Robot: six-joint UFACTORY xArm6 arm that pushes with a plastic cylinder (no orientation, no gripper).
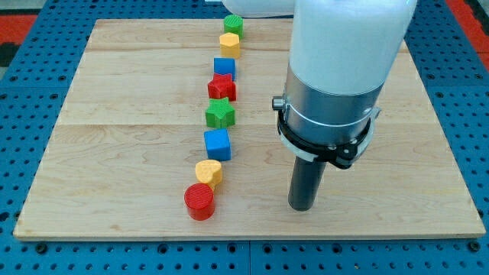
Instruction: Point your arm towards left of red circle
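Observation:
The red circle block lies near the view's bottom, at the lower end of a line of blocks. My tip rests on the board to the view's right of the red circle, well apart from it. Just above the red circle sits a yellow heart block, then a blue cube, a green star, a red star, a blue block, a yellow block and a green block at the view's top.
The wooden board lies on a blue perforated surface. The arm's large white and grey body hangs over the board's right half and hides part of it.

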